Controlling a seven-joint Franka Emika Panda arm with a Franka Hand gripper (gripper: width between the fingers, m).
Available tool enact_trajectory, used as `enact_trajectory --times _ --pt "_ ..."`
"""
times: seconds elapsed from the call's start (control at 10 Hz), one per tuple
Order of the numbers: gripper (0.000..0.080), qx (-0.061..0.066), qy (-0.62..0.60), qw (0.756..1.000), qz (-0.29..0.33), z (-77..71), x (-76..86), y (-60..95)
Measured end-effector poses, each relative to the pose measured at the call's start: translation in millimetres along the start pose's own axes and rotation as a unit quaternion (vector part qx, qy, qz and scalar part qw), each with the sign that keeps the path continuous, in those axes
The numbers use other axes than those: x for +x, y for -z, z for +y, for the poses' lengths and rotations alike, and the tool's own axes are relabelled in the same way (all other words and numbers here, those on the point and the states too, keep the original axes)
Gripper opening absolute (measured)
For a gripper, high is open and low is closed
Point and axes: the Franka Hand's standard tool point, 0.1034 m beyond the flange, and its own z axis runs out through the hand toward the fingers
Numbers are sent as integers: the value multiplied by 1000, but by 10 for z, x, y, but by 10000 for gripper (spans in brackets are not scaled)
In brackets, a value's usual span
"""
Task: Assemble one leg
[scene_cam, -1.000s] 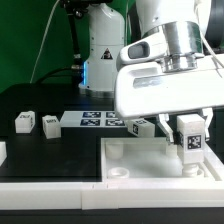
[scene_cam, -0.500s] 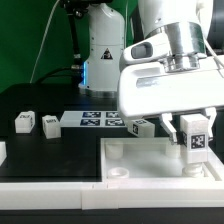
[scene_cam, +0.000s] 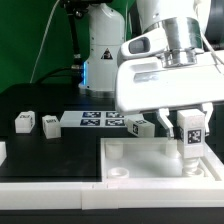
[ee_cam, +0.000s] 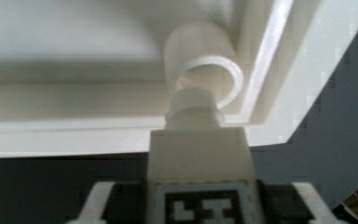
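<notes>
My gripper is shut on a white leg with a black-and-white tag on its face, held upright over the far right part of the large white panel. The leg's lower end is at or just above the panel's surface near its right corner. In the wrist view the leg runs from between my fingers toward a round corner hole in the panel. My gripper grips the tagged end.
Two loose white legs lie on the black table at the exterior view's left. Another leg lies behind the panel beside the marker board. A white piece sits at the left edge.
My gripper with the leg has shifted slightly toward the exterior view's left and a little higher over the panel's corner. Nothing else moved.
</notes>
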Motion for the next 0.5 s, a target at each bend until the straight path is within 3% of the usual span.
enact_trajectory --times 0.5 --pt "288 1 3 1000 -9 -24 -121 -98"
